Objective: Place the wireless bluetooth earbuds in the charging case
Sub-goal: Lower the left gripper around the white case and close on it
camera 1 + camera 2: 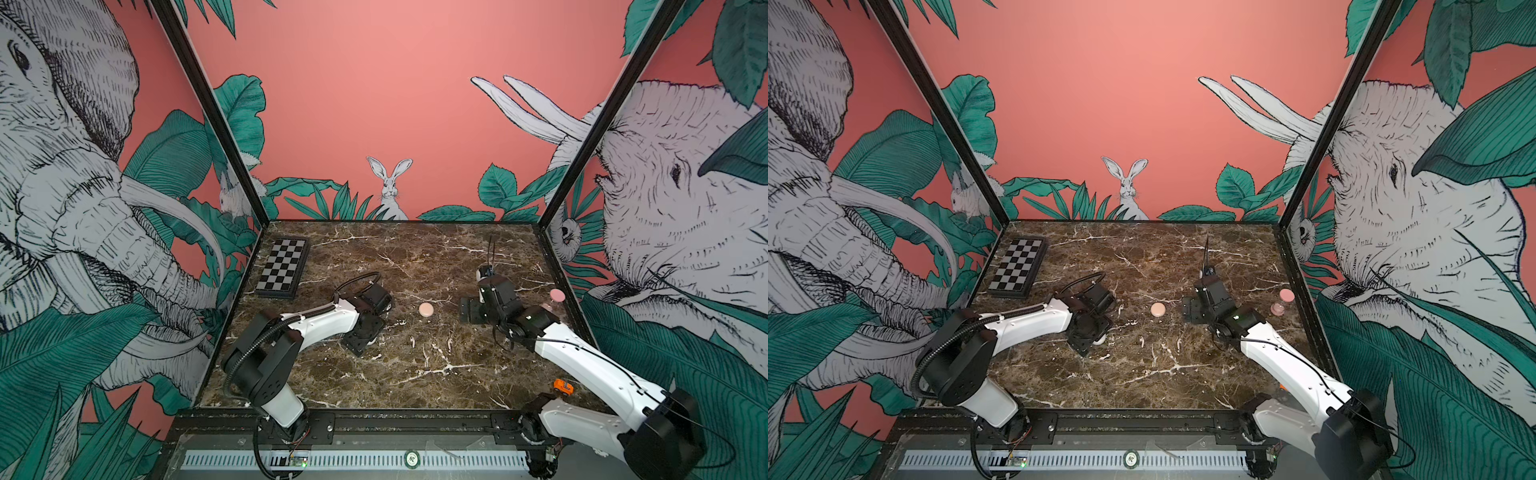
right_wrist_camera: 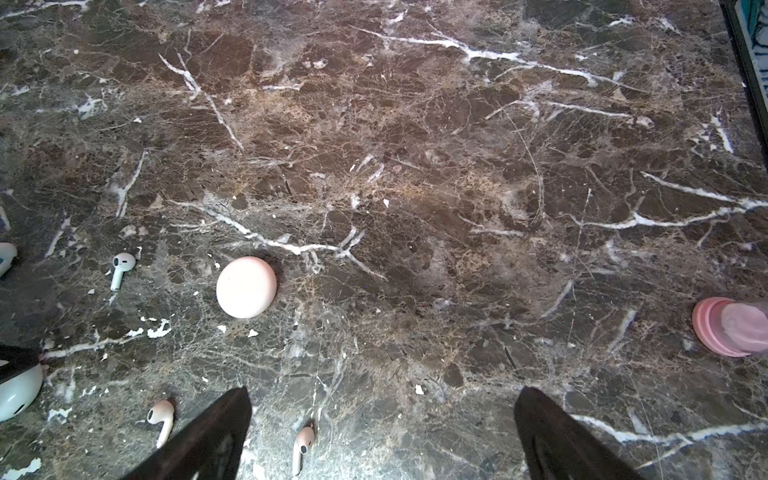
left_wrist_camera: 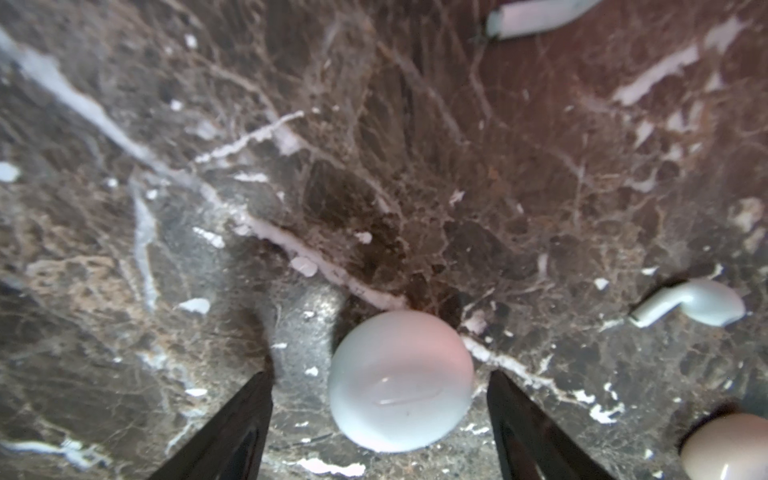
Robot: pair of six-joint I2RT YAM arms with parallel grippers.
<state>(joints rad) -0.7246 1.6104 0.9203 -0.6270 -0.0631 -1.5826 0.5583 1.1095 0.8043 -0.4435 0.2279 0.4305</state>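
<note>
**Q:** Fixed a landmark?
**A:** Took the pale pink round case point(image 1: 426, 309), closed, midway across the marble table point(image 1: 374, 386).

**Q:** State of the left gripper point(image 3: 380, 374)?
**A:** Logged as closing. Saw its fingers point(image 3: 245, 419) parted astride a white round case point(image 3: 401, 380), left of the pale pink round case and slightly nearer the arm bases. Judged both fingers clear of its sides in the left wrist view.

**Q:** State of the right gripper point(image 2: 384, 388)?
**A:** Logged as spread wide and empty, just right of the pale pink round case.

**Q:** Placed the wireless bluetooth earbuds point(image 2: 303, 446)?
**A:** Found all loose on the marble. Marked one pinkish earbud point(image 1: 412, 341) on the near side of the pale pink round case and a second pinkish earbud point(image 1: 449, 343) to its near right. Marked a white earbud point(image 2: 120, 266) just left of it, towards the left gripper.

**Q:** Other objects?
**A:** Noted a pink-ended sand timer well right of the pale pink round case.
</note>
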